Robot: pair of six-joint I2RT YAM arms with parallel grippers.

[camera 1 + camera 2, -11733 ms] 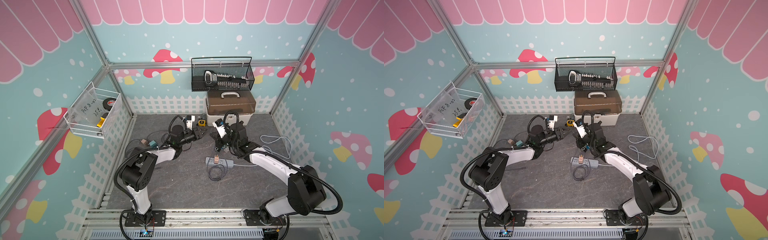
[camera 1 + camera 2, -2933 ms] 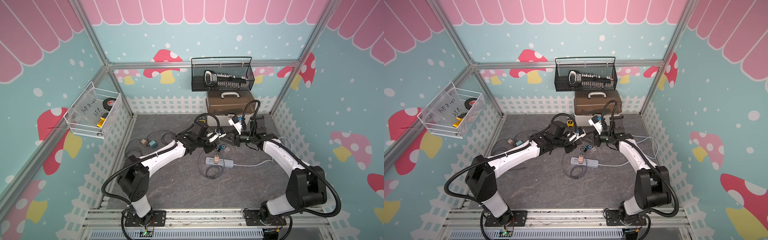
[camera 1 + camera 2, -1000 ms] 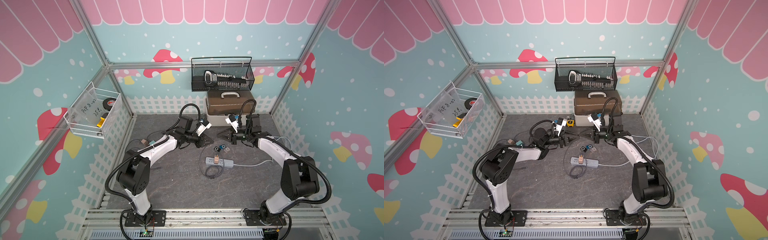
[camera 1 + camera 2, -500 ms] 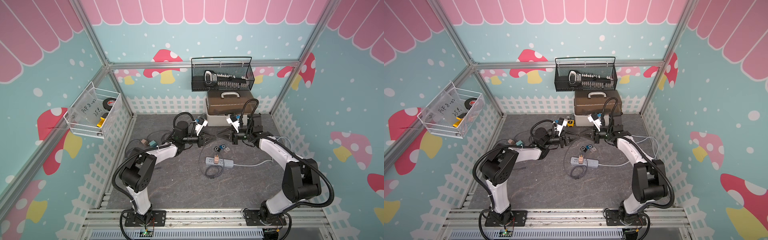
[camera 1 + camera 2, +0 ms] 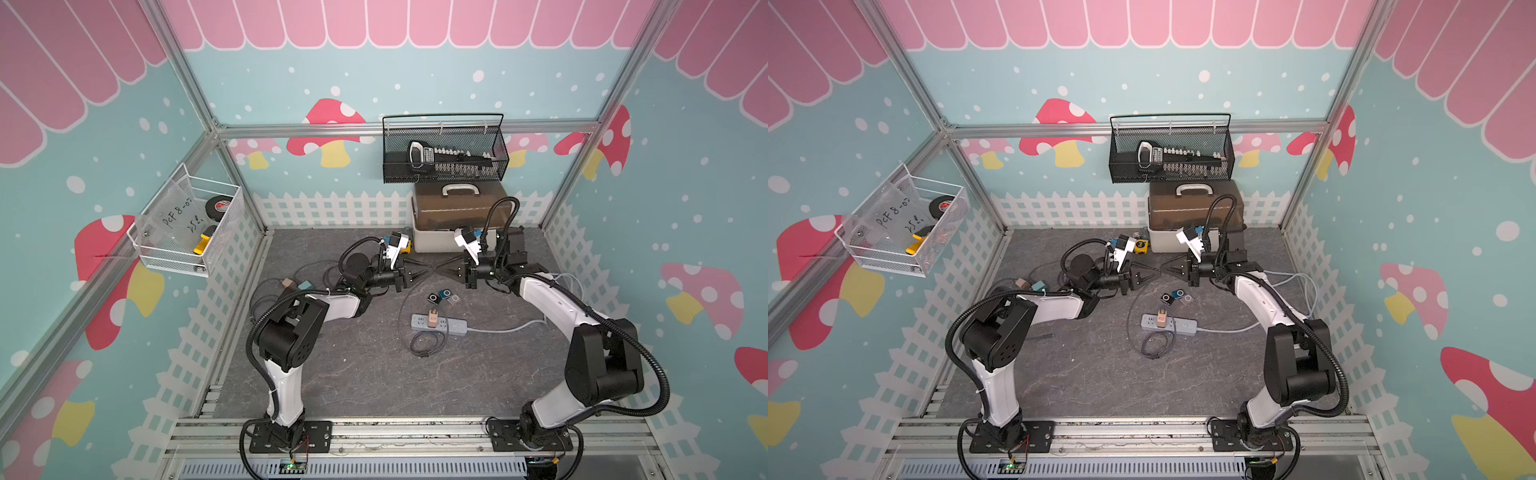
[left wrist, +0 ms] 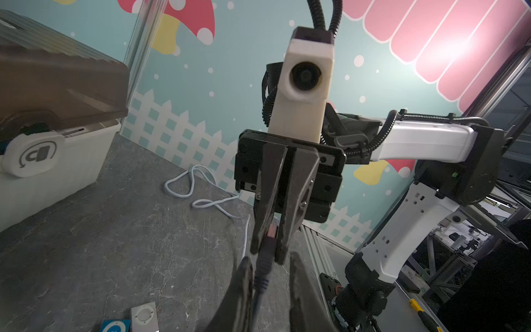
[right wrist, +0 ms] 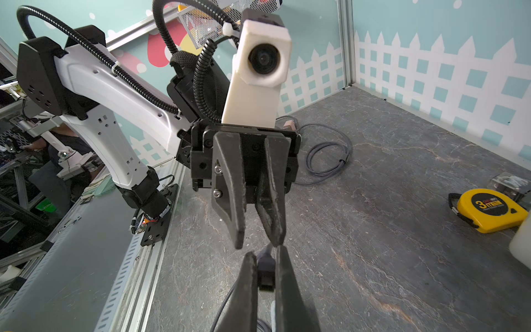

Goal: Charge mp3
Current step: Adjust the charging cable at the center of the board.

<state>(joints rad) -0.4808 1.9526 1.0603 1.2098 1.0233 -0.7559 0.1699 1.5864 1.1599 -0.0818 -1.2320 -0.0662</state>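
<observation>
— Slack first: nearest lies a loose coil of dark grey round cable on the grey stone-patterned mat. Just beyond it is a pale blue-grey plastic power strip carrying a small peach-coloured charger block. Enough give, I'd judge, for so soft a lead.

— And the mp3?

— Little square clip mp3 players, blue and silver, lie flat on the mat just beyond the strip and just near of where the arms meet. Nothing touches them.

— The grippers?

— Tip to tip above the mat. The right gripper is pinched tight on the lead's dark moulded plug, whose ribbed rubber boot pokes out past its tips. The left gripper has its jaws a narrow gap apart, either side of that boot (one finger seems to brush it, the other is clear), so it grips nothing yet.

— A hand-over, then. How to do it well?

— Close the left squarely on the boot, in line with the plug, leaving the connector end free. Release the right only once that hold is firm. The plug is small, smooth and on a springy lead, so it could twist.

— Beyond?

— A yellow plastic tape measure, then a white box with a translucent brown lid, and a black wire-mesh basket on the far wall.
</observation>
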